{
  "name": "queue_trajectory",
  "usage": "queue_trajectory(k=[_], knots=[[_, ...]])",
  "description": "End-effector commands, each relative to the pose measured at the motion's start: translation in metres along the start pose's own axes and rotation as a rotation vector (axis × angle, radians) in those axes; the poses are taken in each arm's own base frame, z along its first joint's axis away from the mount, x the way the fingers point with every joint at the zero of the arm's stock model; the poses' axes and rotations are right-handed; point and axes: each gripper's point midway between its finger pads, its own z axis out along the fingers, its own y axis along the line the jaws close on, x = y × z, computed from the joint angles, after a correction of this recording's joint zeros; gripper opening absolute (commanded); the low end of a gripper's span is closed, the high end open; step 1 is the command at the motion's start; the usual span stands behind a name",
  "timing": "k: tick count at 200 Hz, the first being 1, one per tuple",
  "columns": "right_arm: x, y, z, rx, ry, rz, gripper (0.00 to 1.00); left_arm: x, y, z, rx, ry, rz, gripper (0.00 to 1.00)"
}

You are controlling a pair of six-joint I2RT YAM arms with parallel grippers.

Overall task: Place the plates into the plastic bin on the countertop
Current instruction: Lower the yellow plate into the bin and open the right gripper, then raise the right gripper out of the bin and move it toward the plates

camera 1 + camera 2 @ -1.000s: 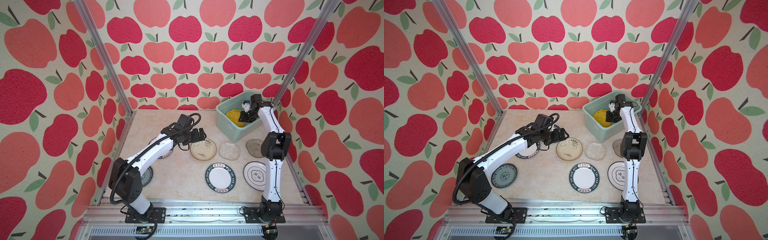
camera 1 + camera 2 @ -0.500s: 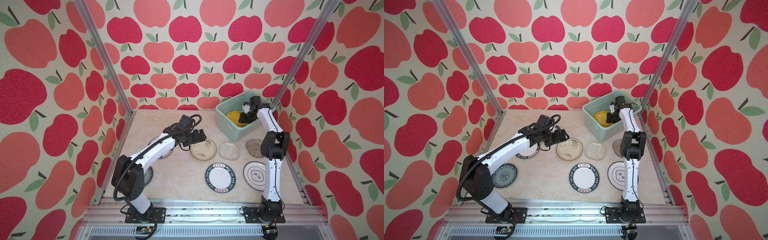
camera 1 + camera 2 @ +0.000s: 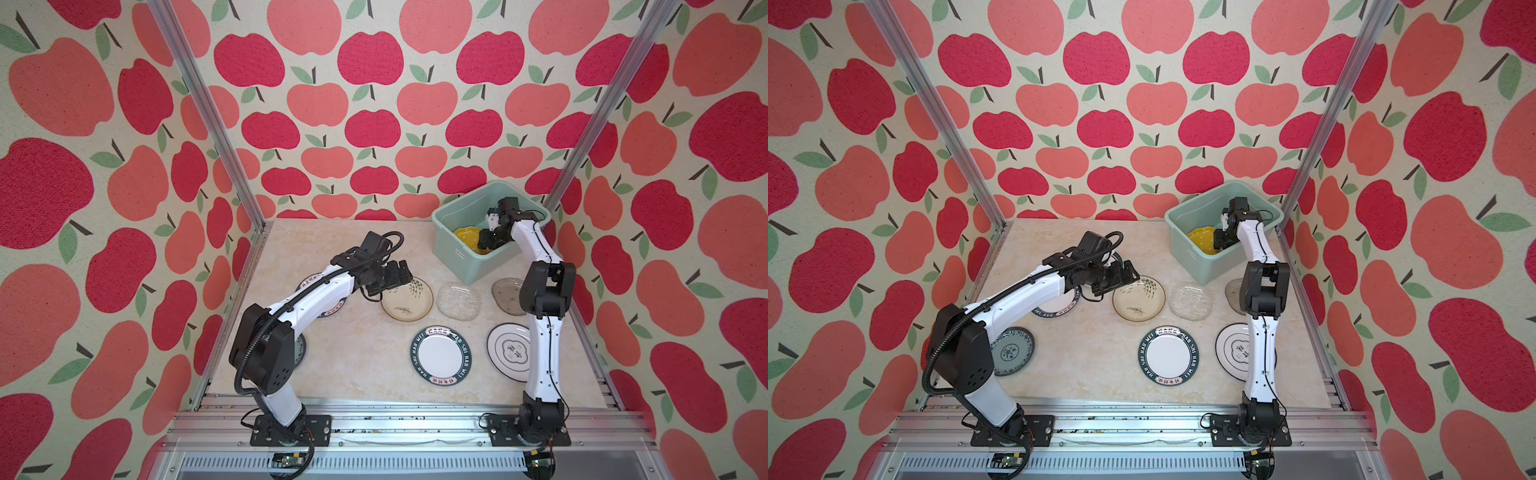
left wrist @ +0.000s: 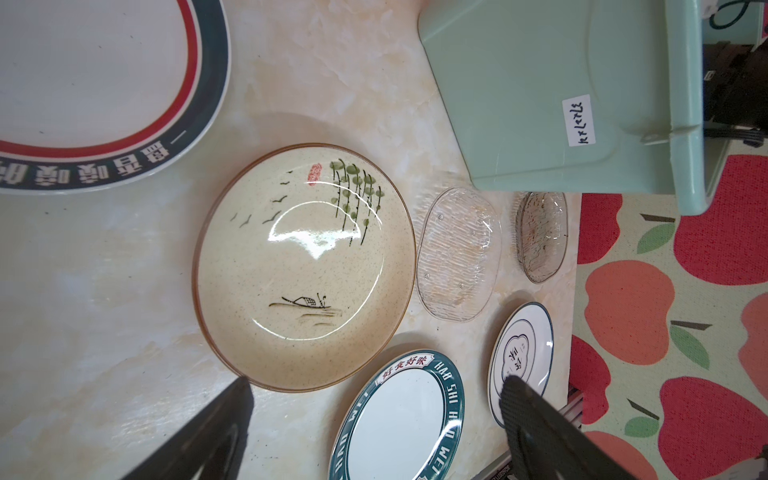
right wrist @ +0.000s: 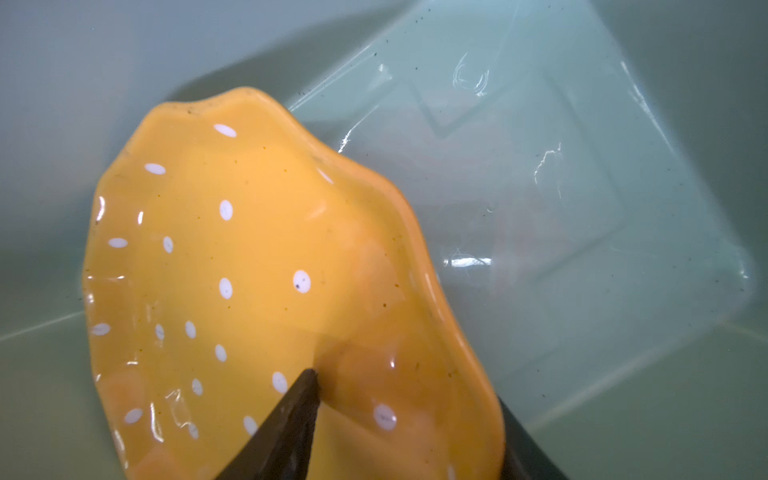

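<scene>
While the yellow dotted plate point(image 5: 257, 257) sits inside the plastic bin point(image 3: 457, 253), close to the wall that faces the robot, we see the right fingers point(image 5: 286, 428) reaching down into the bin. They straddle that plate's rim, one above and one beneath. We cannot tell whether they pinch it or stand clear of it.

Outside the bin, the other plates lie flat on the table point(image 3: 353, 374). Just before the bin's front wall sit the clear glass plate point(image 3: 458, 300) and the grey glass plate point(image 3: 507, 295). The cream plate point(image 4: 303, 266) lies beside the clear one, on the side away from the grey one. Farther from the bin lie two white plates, one with a dark lettered rim point(image 3: 441, 354) and one with a thin dark line point(image 3: 509, 351).

The left fingers point(image 4: 199, 436) hang spread wide and empty over the cream plate's edge farthest from the bin.
</scene>
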Motion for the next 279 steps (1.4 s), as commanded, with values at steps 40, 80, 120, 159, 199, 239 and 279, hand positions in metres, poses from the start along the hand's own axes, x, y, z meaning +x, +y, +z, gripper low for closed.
queue_trajectory(k=[40, 80, 120, 159, 199, 239, 279], knots=[[0.003, -0.016, 0.002, 0.061, 0.008, -0.009, 0.64, -0.014, 0.012, -0.007, -0.01, -0.049, -0.069, 0.94], [-0.01, -0.029, -0.02, 0.103, -0.039, 0.028, 0.68, -0.028, 0.034, -0.033, -0.081, -0.119, -0.039, 0.95], [-0.043, -0.03, -0.075, 0.133, -0.185, 0.045, 0.69, -0.051, 0.06, -0.096, -0.216, -0.268, 0.078, 0.95], [-0.078, -0.01, -0.16, 0.076, -0.395, 0.048, 0.71, -0.062, 0.084, -0.184, -0.353, -0.432, 0.176, 0.97], [-0.066, 0.035, -0.229, -0.12, -0.424, 0.098, 0.7, -0.037, 0.093, -0.237, -0.267, -0.432, 0.127, 0.98], [-0.014, 0.118, -0.263, -0.265, -0.323, -0.02, 0.69, 0.012, 0.076, -0.224, -0.071, -0.273, -0.002, 0.97], [0.068, 0.195, -0.251, -0.314, -0.09, -0.223, 0.69, 0.047, 0.071, -0.181, 0.091, -0.181, -0.208, 0.95]])
